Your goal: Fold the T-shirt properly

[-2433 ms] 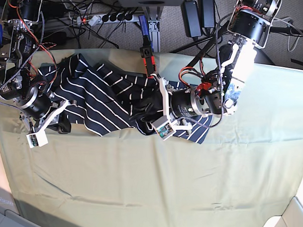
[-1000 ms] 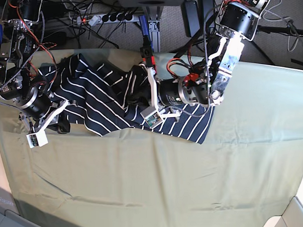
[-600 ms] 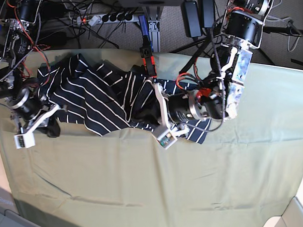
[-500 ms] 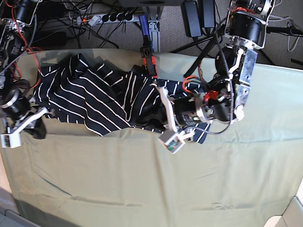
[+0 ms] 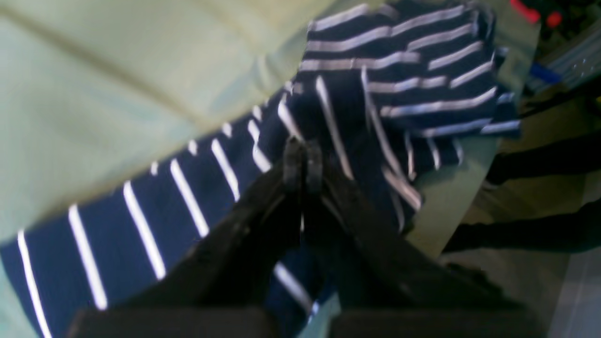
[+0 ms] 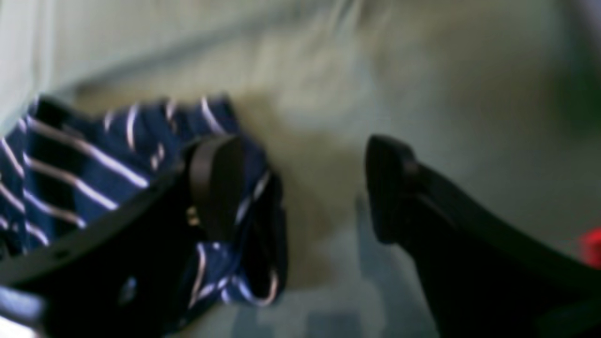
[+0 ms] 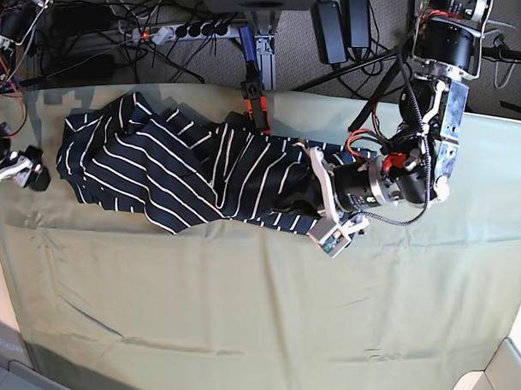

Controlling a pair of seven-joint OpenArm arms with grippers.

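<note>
The navy white-striped T-shirt point(image 7: 183, 172) lies bunched in a long band across the back half of the table. My left gripper point(image 7: 313, 213) is at its right end. The left wrist view shows the gripper point(image 5: 301, 162) shut and empty above the striped fabric point(image 5: 188, 197). My right gripper point(image 7: 35, 175) is just off the shirt's left end, at the table's left edge. In the right wrist view it point(image 6: 300, 188) is open and empty, with the shirt's edge point(image 6: 75, 164) beside and behind its left finger.
An olive-green cloth point(image 7: 248, 315) covers the table. A red and black clamp point(image 7: 255, 101) stands at the back edge by the shirt. A power strip point(image 7: 182, 31), adapters and cables lie behind the table.
My right gripper has opened and drawn away to the left. My left gripper has closed above the shirt's right end.
</note>
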